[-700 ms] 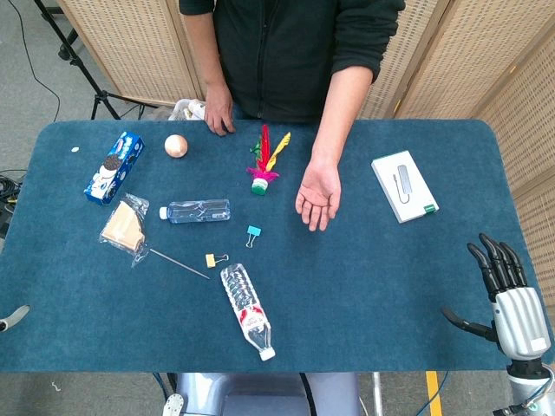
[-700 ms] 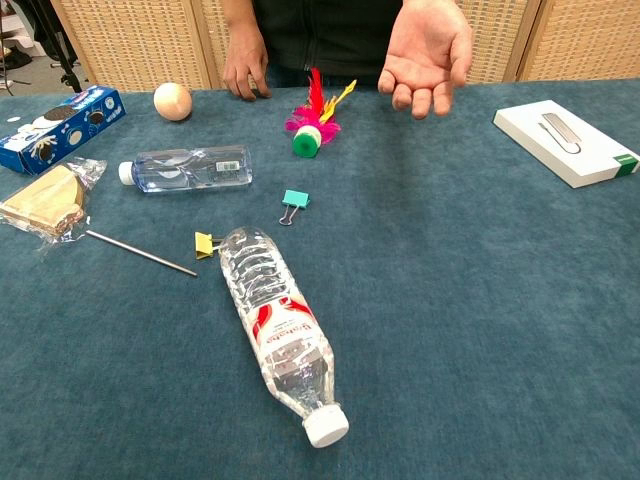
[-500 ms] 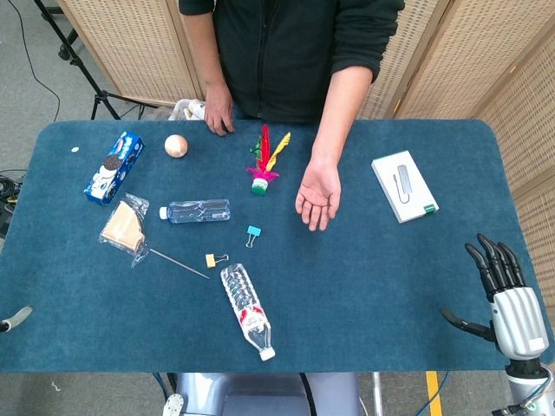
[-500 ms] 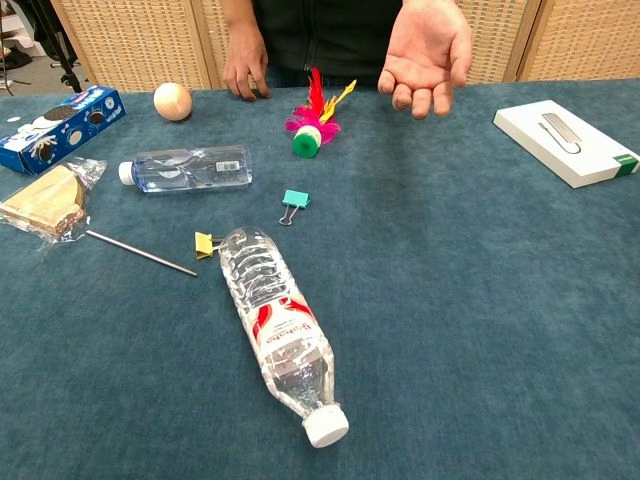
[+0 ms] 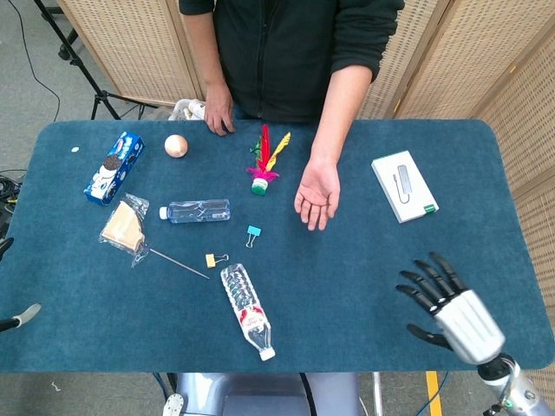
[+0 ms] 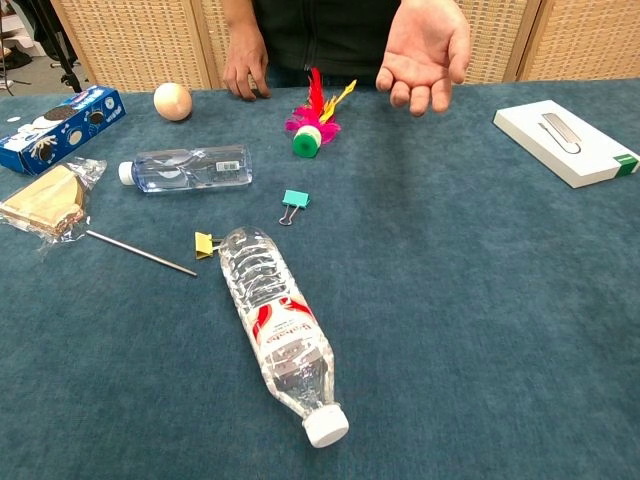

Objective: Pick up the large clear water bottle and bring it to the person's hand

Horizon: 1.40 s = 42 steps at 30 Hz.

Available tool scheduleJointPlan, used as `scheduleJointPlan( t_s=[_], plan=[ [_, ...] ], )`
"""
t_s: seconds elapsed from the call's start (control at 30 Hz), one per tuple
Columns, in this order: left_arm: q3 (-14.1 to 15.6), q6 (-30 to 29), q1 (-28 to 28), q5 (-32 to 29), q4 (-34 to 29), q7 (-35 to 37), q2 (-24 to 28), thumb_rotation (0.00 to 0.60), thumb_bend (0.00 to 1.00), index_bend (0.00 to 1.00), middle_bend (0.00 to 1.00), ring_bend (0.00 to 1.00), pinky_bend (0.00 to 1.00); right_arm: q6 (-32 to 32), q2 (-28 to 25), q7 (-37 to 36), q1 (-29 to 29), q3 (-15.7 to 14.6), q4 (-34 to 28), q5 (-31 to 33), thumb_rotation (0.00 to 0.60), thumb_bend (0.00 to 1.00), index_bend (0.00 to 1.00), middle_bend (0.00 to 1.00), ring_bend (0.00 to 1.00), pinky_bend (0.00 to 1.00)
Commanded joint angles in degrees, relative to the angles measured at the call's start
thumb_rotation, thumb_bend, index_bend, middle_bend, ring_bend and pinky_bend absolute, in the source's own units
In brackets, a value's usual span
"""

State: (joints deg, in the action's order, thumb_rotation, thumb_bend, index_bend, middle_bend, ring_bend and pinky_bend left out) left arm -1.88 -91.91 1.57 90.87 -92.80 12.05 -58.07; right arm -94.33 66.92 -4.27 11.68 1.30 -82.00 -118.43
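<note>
The right hand hovered over the table's near right corner, fingers spread wide and holding nothing. Only a tip of the left hand showed at the table's left edge; I couldn't tell its state. The large bottle lay on its side near the front edge, cap toward the robot, apart from the person's open palm.
</note>
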Motion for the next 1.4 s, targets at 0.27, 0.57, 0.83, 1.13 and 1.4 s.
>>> scheduleJointPlan(
  t_s=[0.27,0.57,0.83,1.13,1.4],
  plan=[
    [-0.61,2.85,1.36,-2.05,-0.47,-1.74,-0.62,0.600,0.00,0.00,0.00,0.00,0.00,12.68,6.29,7.18,21.55,-0.85,12.05,-18.98,0.600,0.00,0.29,0.09,0.00,0.00],
    [-1.14,6.02,2.59,-4.42,-0.38,-0.10,-0.13,0.600,0.00,0.00,0.00,0.00,0.00,27.05,8.35,14.25,31.44,0.29,4.07,-19.98,0.600,0.00,0.29,0.00,0.00,0.00],
    [-1.21,7.35,2.96,-5.46,0.04,1.49,0.28,0.600,0.00,0.00,0.00,0.00,0.00,43.02,13.57,20.47,40.33,2.41,-4.28,-16.95,0.600,0.00,0.29,0.00,0.00,0.00],
    [-1.24,7.51,2.91,-5.73,0.47,3.36,0.78,0.600,0.00,0.00,0.00,0.00,0.00,49.72,18.02,24.63,45.31,4.34,-3.57,-12.44,0.600,0.00,0.29,0.00,0.00,0.00],
    [-1.29,8.19,3.17,-6.02,0.87,4.73,1.12,0.600,0.00,0.00,0.00,0.00,0.00,54.92,21.63,29.82,48.07,5.88,-1.22,-7.47,0.600,0.00,0.29,0.00,0.00,0.00]
  ],
)
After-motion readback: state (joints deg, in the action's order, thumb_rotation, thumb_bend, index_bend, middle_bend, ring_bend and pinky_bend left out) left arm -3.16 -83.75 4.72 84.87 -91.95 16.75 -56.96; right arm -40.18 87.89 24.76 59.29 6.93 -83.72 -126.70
